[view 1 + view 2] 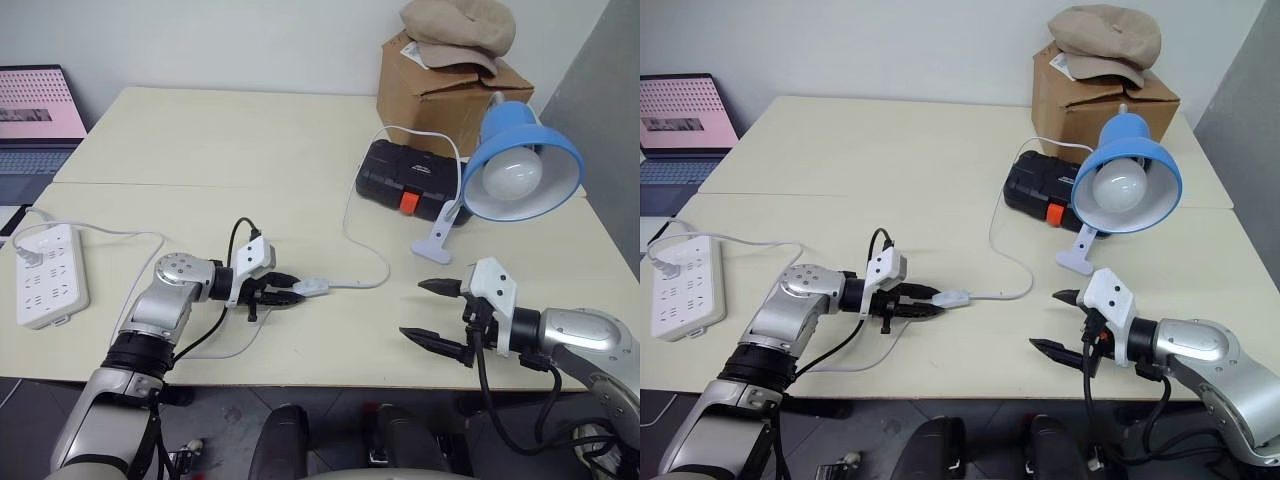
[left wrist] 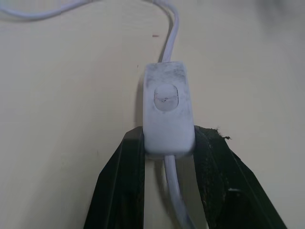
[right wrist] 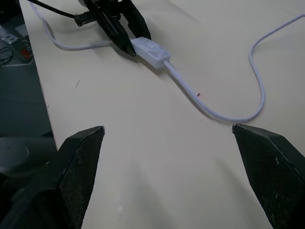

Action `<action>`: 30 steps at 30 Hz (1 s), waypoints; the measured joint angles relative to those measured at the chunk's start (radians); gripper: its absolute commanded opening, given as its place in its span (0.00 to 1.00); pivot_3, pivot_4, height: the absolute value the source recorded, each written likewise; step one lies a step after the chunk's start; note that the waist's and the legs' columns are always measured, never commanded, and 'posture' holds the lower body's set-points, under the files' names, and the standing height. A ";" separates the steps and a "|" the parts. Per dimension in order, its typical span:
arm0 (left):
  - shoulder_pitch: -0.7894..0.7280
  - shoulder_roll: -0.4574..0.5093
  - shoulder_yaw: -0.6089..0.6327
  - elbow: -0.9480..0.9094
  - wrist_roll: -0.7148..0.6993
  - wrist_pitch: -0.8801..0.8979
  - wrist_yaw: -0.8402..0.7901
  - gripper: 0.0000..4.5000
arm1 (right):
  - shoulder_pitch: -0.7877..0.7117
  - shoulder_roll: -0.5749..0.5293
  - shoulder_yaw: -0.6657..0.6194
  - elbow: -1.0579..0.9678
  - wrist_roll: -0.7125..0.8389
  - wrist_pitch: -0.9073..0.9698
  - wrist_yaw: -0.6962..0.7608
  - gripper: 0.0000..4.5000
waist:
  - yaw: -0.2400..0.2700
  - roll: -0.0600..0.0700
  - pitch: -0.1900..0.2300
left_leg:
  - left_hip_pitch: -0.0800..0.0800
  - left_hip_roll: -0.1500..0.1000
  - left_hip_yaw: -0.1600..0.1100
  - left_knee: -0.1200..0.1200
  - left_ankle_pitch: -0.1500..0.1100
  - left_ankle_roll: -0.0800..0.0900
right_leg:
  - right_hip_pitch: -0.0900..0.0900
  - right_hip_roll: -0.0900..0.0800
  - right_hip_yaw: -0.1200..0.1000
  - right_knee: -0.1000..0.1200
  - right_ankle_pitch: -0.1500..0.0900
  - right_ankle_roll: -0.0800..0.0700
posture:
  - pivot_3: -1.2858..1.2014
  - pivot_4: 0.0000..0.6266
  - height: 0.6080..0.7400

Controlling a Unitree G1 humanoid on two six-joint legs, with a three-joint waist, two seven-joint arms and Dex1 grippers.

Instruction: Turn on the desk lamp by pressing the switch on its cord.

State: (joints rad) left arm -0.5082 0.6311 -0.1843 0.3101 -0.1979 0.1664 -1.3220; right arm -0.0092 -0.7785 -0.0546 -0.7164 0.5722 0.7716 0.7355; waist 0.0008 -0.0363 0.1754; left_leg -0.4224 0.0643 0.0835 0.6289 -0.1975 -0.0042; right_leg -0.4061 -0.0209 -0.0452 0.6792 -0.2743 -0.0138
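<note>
1. At lower left of the head view, the left gripper (image 1: 288, 289) is seen clamped on the near end of the switch (image 1: 311, 288), its black fingers (image 2: 127, 167) pinching the switch body from both sides. The rocker button, seen in the left wrist view ahead of the fingertips, is left uncovered, so the squeeze alone is judged unlikely to click it.

2. A slip is considered the main risk: only the end of the smooth white housing is gripped, and a push on the rocker from above could tip or pull the switch out of the pinch.

3. The cord (image 1: 352, 240) is shown running from the switch in a loop across the middle of the frame toward the black case (image 1: 405, 178) at upper centre. If the switch is dragged, the slack could be taken up and the lamp tugged.

4. At lower right, the right gripper (image 1: 432, 312) is held above the table (image 1: 200, 140) with its jaws spread wide and nothing between them, well apart from the switch. A wide-open finger is judged a clumsy tool for so small a button; a miss could land on the cord or on the left fingers.

5. At upper right, the desk lamp (image 1: 520, 165) is pictured with its glossy blue dome tilted toward the camera, a large white bulb inside and a white clip base resting on the table. The bulb is seen unlit.
</note>
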 measured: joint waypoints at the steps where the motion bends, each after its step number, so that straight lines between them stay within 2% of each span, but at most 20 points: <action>1: 0.000 -0.001 0.000 -0.021 0.000 -0.001 0.005 0.24 | 0.001 0.010 0.000 0.000 -0.002 -0.002 -0.013 1.00 | 0.000 0.000 0.000 | 0.000 0.000 0.000 0.000 0.000 0.000 | 0.000 0.000 0.000 0.000 0.000 0.000 | 0.52 0.24 1.00; 6: -0.029 -0.030 -0.008 -0.126 0.008 -0.017 0.033 0.24 | 0.003 0.122 -0.001 0.000 0.006 -0.004 -0.096 1.00 | 0.000 0.000 0.000 | 0.000 0.000 0.000 0.000 0.000 0.000 | 0.000 0.000 0.000 0.000 0.000 0.000 | 0.52 0.24 1.00; 10: -0.063 -0.065 -0.032 -0.185 0.033 0.004 0.079 0.24 | 0.024 0.248 -0.024 0.000 0.125 0.067 -0.187 1.00 | 0.000 0.000 0.000 | 0.000 0.000 0.000 0.000 0.000 0.000 | 0.000 0.000 0.001 0.001 0.000 0.000 | 0.52 0.24 1.00; 14: -0.074 -0.090 -0.054 -0.202 0.060 0.064 0.138 0.24 | 0.038 0.311 -0.051 -0.001 0.235 0.153 -0.278 1.00 | -0.001 0.000 0.000 | 0.000 0.000 0.000 0.000 0.000 0.000 | 0.000 0.001 0.001 0.001 0.000 0.000 | 0.52 0.24 1.00; 19: -0.094 -0.131 -0.074 -0.232 0.071 0.163 0.202 0.24 | 0.017 0.505 -0.067 0.014 0.470 0.260 -0.531 1.00 | -0.003 0.000 0.000 | 0.000 0.001 -0.001 0.000 0.000 0.000 | 0.000 0.001 0.001 0.002 0.000 0.000 | 0.52 0.24 1.00; 23: -0.114 -0.163 -0.073 -0.236 0.071 0.248 0.268 0.24 | -0.045 0.657 -0.074 0.103 0.633 0.261 -0.761 1.00 | -0.004 0.000 0.000 | 0.000 0.000 0.000 0.001 0.000 0.000 | 0.000 0.001 0.002 0.002 0.001 0.002 | 0.52 0.24 1.00; 30: -0.116 -0.188 -0.073 -0.251 0.074 0.327 0.345 0.24 | -0.136 0.823 -0.075 0.258 0.772 0.180 -1.016 1.00 | -0.004 -0.001 -0.001 | -0.001 0.000 0.000 0.000 0.000 0.000 | 0.000 0.001 0.002 0.001 0.001 0.002 | 0.52 0.24 1.00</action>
State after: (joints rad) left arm -0.6246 0.4427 -0.2576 0.0596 -0.1240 0.4934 -0.9769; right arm -0.1448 0.0444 -0.1292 -0.4585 1.3440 0.9516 -0.2806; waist -0.0034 -0.0370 0.1748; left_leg -0.4230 0.0646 0.0835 0.6292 -0.1972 -0.0040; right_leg -0.4066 -0.0198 -0.0430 0.6802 -0.2731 -0.0121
